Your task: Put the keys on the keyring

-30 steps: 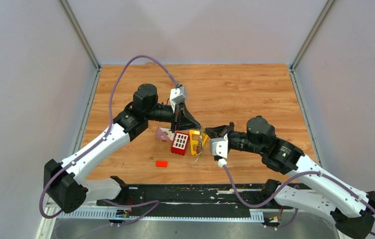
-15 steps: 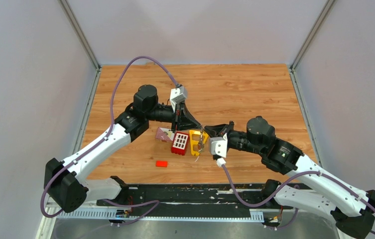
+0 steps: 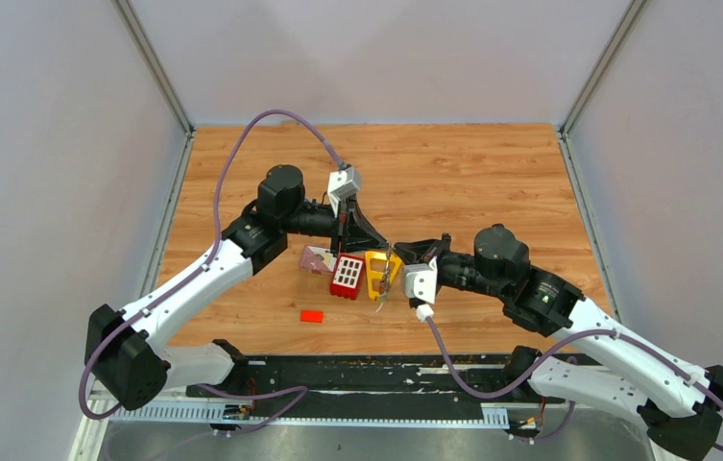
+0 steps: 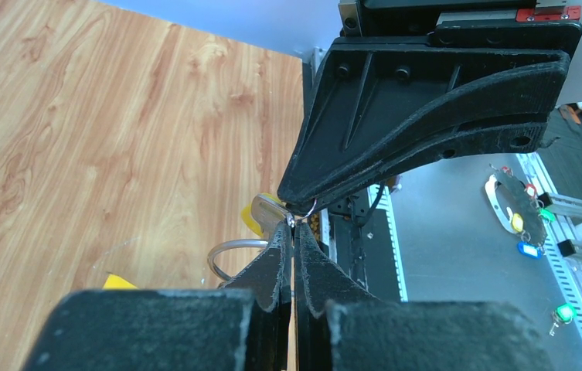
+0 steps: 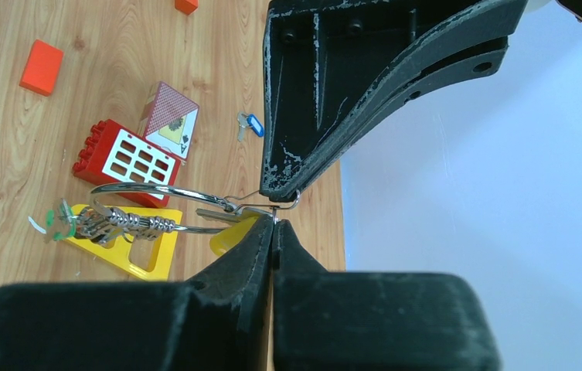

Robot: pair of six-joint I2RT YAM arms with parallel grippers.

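My left gripper [image 3: 381,247] and right gripper [image 3: 391,259] meet tip to tip above the yellow triangular frame [image 3: 374,276]. Both are shut on a small wire loop [image 5: 285,205], which also shows in the left wrist view [image 4: 308,207]. A silver key with a yellow head [image 5: 229,233] hangs at that loop. The keyring [image 5: 137,188] is a wider silver ring hanging beside it, with several keys bunched on it [image 5: 106,224]. A blue-headed key [image 5: 250,124] lies on the table behind the playing card.
A red block with white holes [image 3: 346,276] and a playing card [image 3: 317,257] lie left of the yellow frame [image 5: 129,249]. A small orange block [image 3: 311,315] lies nearer the front edge. More coloured key tags [image 4: 521,220] sit off the table.
My right gripper has edged slightly left toward the left gripper. Both stay shut and the objects on the table have not moved.
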